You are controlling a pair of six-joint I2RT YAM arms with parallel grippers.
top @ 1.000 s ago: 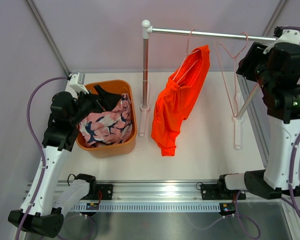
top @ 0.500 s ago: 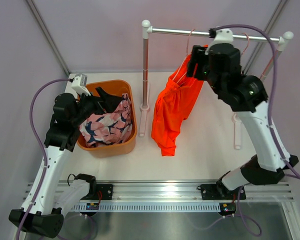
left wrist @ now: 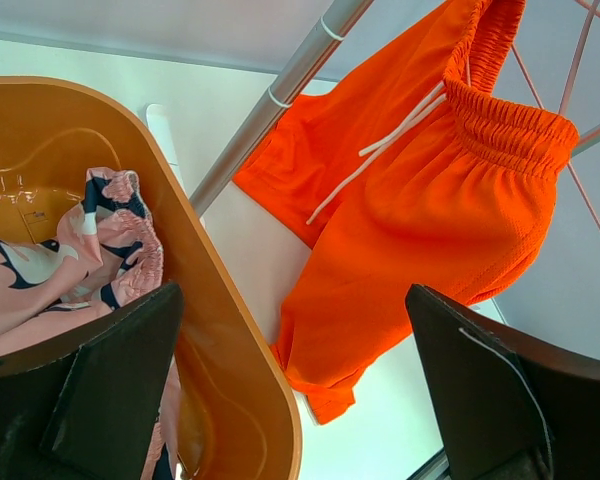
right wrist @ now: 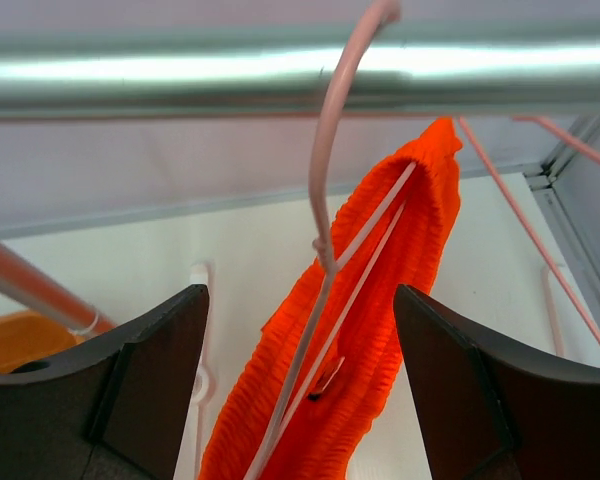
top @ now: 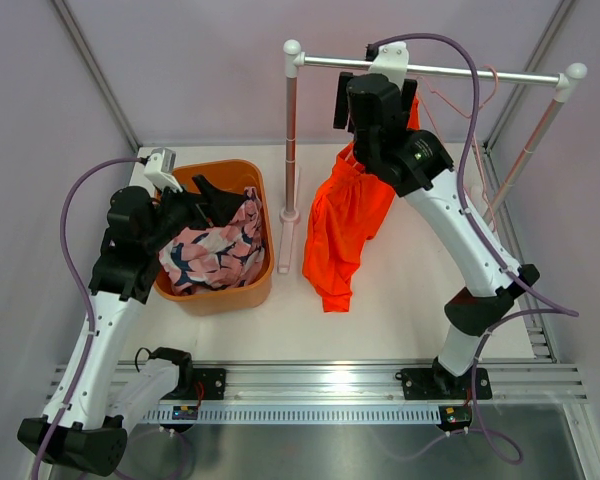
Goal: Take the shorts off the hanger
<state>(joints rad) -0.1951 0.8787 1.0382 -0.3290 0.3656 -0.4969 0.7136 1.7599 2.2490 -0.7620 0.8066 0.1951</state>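
From above, my left end effector [top: 208,196] hangs over the orange basket [top: 271,262] at the left of the bench [top: 420,300], its jaws spread wide with nothing between them. The pink patterned shorts [top: 212,252] lie crumpled inside that basket. My right end effector [top: 376,100] is raised to the metal rail [top: 480,72], just at the top of the orange shorts [top: 348,222], which hang from the rail and droop toward the bench beside the rack's post [top: 290,140].

Through my left wrist camera, the left end effector [left wrist: 292,300] is wide and empty. Below it I see the basket [left wrist: 215,275] with the patterned shorts [left wrist: 115,230] against its wall. Beyond hang the orange shorts [left wrist: 420,220], their white drawstring [left wrist: 385,135] dangling from the gathered waistband, on a pink wire hanger [left wrist: 578,62].

Through my right wrist camera, the right end effector [right wrist: 300,300] is open, gripping nothing. Ahead of it the hanger [right wrist: 328,160] hooks over the rail [right wrist: 180,82], and the waistband of the orange shorts [right wrist: 395,270] is draped on it. Whether my fingers touch the fabric I cannot tell
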